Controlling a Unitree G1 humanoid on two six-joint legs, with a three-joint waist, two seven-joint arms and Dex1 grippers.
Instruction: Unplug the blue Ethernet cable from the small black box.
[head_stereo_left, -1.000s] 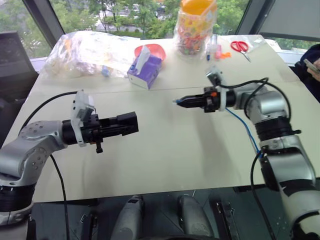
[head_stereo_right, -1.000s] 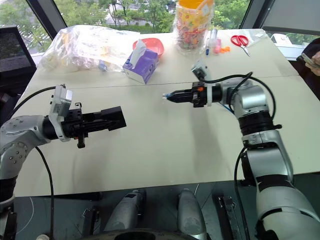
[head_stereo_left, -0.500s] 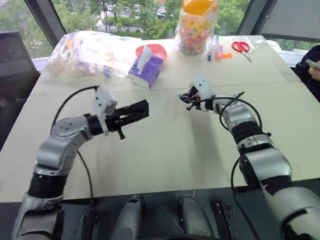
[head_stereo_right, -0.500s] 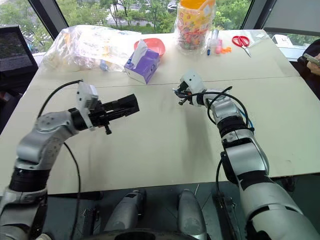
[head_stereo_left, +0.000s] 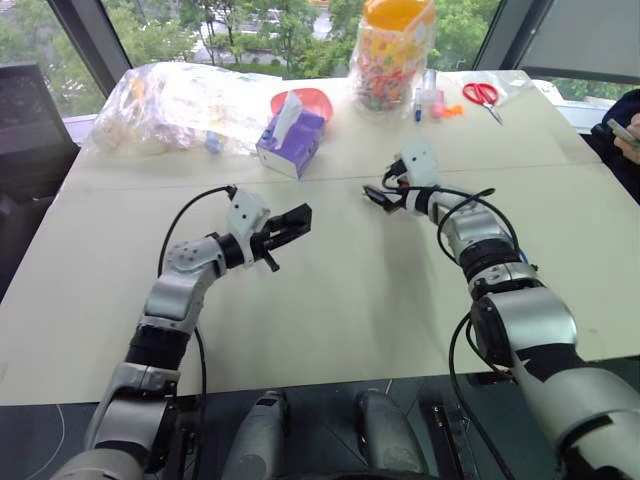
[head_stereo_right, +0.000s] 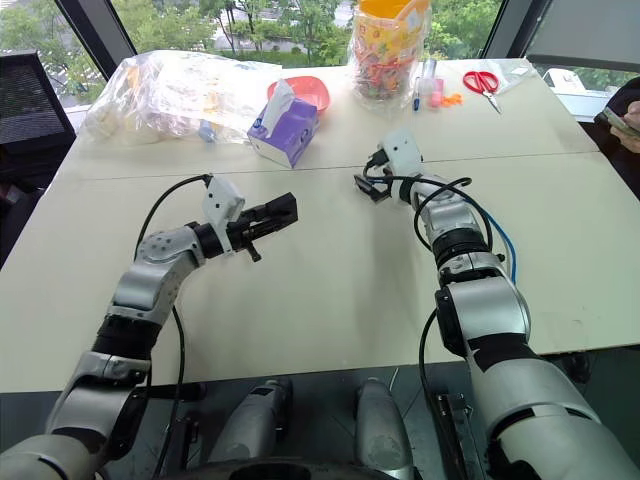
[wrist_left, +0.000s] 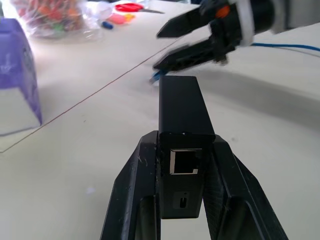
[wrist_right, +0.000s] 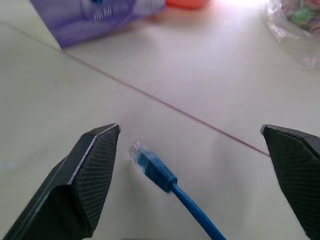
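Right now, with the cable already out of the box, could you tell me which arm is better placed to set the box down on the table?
Left. The left claw is shut on the box, just above the table. The right claw is open and empty, with the cable lying loose.

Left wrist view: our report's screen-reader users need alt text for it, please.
The left gripper holds the small black box with its empty Ethernet port facing the camera. Beyond it, the open right gripper hovers over the blue Ethernet cable lying on the table.
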